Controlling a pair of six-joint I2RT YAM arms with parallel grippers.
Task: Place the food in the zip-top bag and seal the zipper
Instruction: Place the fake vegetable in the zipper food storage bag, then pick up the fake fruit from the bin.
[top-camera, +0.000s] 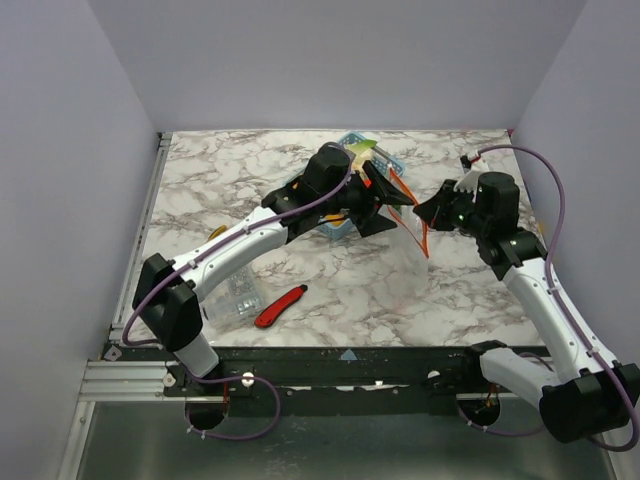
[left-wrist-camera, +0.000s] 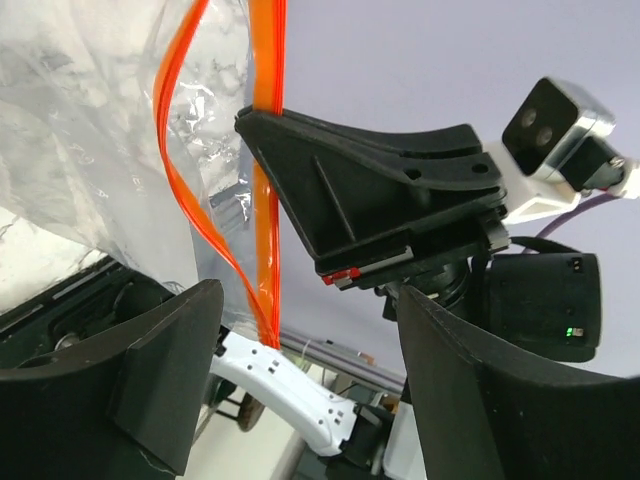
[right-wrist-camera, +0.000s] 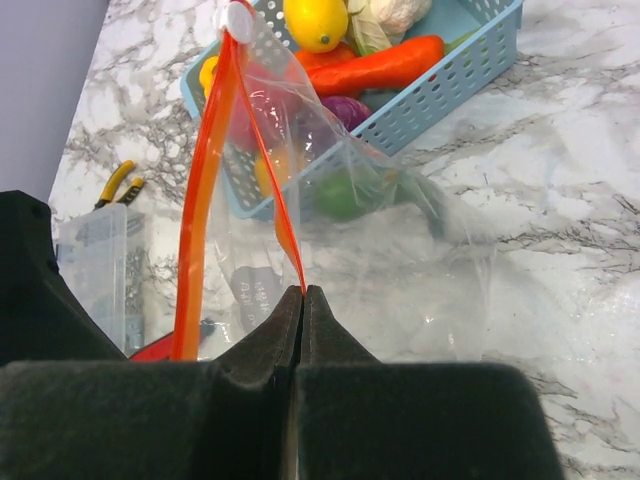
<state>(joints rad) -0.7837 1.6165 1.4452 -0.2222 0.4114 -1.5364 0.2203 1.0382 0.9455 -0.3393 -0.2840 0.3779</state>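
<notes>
My right pincer (right-wrist-camera: 302, 300) is clamped on the zipper (right-wrist-camera: 200, 230), holding the mouth of the bag (right-wrist-camera: 400, 260) above the counter (right-wrist-camera: 560, 200), presumably for loading. My left pincer (left-wrist-camera: 305, 310) gapes wide alongside.

One bag (right-wrist-camera: 400, 270), one basket (right-wrist-camera: 455, 88), one knife (top-camera: 281, 306), perhaps seven foods (right-wrist-camera: 315, 22)

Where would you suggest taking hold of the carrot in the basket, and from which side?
Probably mid-length on the carrot, from above, closing across its slim width: it lies flat and uppermost, and the basket walls block sideways approaches.
</notes>
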